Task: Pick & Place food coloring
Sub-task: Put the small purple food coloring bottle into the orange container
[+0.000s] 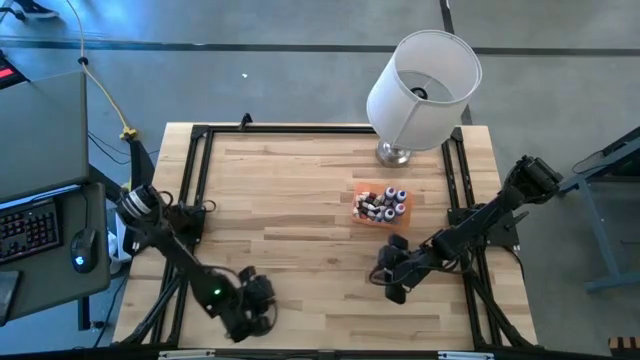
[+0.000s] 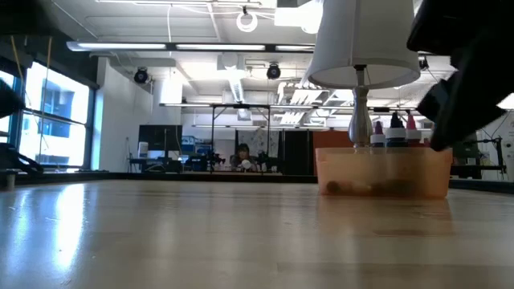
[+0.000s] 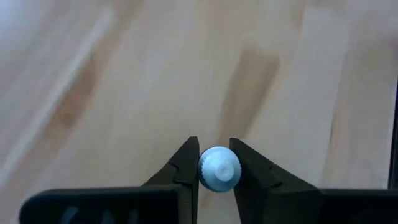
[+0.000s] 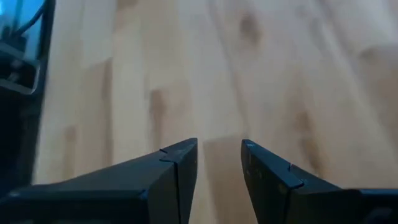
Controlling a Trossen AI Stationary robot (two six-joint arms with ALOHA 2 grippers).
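Observation:
Several tiny food coloring bottles point(image 1: 383, 203) with whitish caps stand and lie in an orange tray point(image 1: 357, 213) right of the table's middle; the low view shows the bottles point(image 2: 393, 128) sticking up above the tray's wall point(image 2: 384, 170). My left gripper point(image 1: 258, 300) is near the table's near edge, left of centre, shut on one bottle point(image 3: 218, 169). My right gripper point(image 1: 393, 282) hovers open over bare wood, on the near side of the tray; its wrist view shows the gripper point(image 4: 219, 155) with nothing between the fingers. My left gripper pinches a single small bottle between its two fingers; the whitish ribbed cap point(image 3: 219, 168) shows end-on between the fingertips point(image 3: 188, 163). The bottle's body is hidden behind the cap and fingers. Whether it rests on the table cannot be told.
A lamp with a white shade point(image 1: 422, 88) and metal base point(image 1: 393, 154) stands just beyond the tray near the far edge. A black frame point(image 1: 196, 170) runs along the table's sides. Bare wood point(image 1: 290, 220) lies between the arms. A person sits far off in the room point(image 2: 242, 156).

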